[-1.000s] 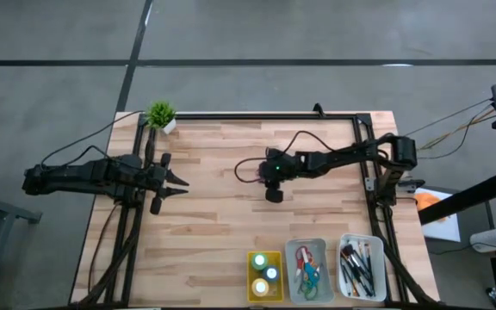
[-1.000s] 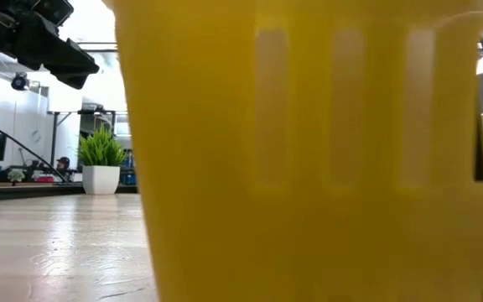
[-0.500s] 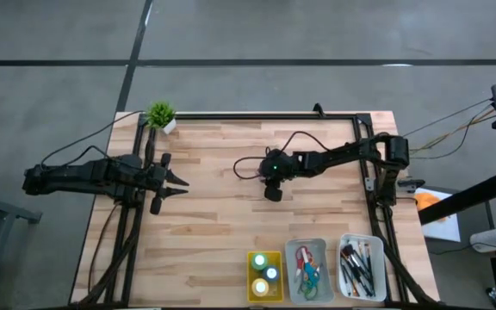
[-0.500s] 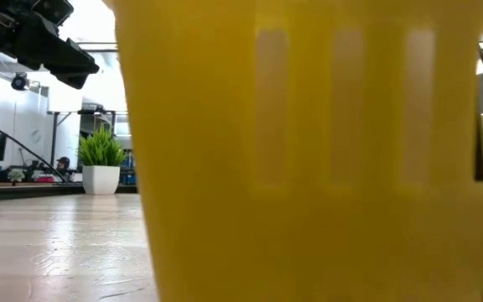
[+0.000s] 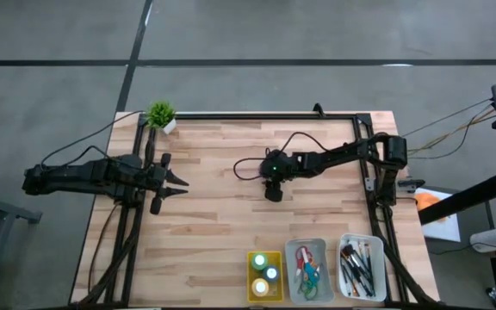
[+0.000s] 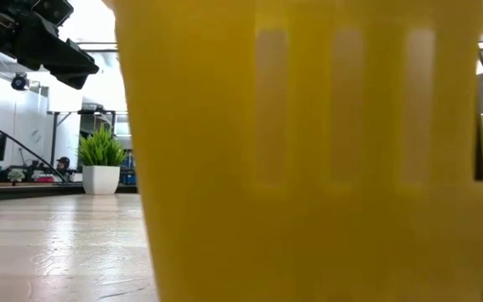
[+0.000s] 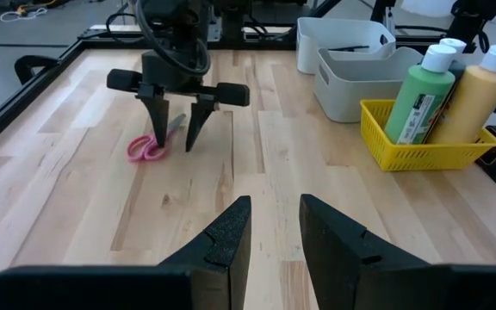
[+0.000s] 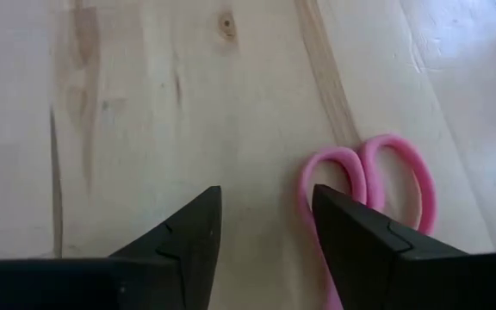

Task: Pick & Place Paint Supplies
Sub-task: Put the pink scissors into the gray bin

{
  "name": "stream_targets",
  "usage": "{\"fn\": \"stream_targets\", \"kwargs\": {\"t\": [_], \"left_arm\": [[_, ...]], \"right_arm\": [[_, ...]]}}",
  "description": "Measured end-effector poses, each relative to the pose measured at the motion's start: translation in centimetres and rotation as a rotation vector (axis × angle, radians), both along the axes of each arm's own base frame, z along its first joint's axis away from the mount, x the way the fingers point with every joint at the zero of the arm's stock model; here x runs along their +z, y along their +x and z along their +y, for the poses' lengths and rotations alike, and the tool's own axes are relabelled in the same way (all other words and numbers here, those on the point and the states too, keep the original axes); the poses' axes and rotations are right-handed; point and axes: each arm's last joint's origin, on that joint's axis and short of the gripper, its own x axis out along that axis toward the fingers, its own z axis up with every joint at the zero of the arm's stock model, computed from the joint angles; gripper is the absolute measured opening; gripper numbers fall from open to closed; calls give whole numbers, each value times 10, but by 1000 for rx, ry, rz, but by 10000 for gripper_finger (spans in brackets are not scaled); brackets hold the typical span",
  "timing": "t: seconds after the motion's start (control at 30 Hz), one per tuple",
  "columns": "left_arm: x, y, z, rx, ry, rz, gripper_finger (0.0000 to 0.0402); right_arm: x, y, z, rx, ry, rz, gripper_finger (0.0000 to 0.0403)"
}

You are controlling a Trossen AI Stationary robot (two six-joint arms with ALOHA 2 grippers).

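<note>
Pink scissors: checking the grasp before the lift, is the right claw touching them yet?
Perhaps touching. In the left wrist view the right claw hangs open above the table, one fingertip right at a loop of the pink scissors.

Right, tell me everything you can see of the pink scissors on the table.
The pink scissors lie flat on the bare wooden table, near its middle and apart from the trays. Two rounded pink finger loops, plastic by the look, sit side by side; a thin grey blade runs from them under the right end effector. That end effector hangs open just above, fingers pointing down, one finger over a loop's edge; no grip shows. The blade tips are hidden.
</note>
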Motion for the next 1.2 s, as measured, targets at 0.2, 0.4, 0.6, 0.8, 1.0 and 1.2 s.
{"fn": "stream_targets", "kwargs": {"t": [0.2, 0.4, 0.6, 0.8, 1.0, 1.2], "left_arm": [[0, 0, 0, 0, 0, 0, 104], [0, 0, 0, 0, 0, 0, 104], [0, 0, 0, 1, -3, -1, 104], [0, 0, 0, 1, -3, 0, 104], [0, 0, 0, 1, -3, 0, 104], [0, 0, 0, 1, -3, 0, 104]], "right_arm": [[-2, -2, 0, -1, 2, 11, 182], [-5, -7, 1, 1, 18, 76, 182], [-5, -9, 2, 2, 21, 92, 182], [-5, -10, 2, 14, 14, 100, 182], [-6, -10, 2, 29, 11, 105, 125], [-6, -10, 3, 49, 5, 112, 35]]}}
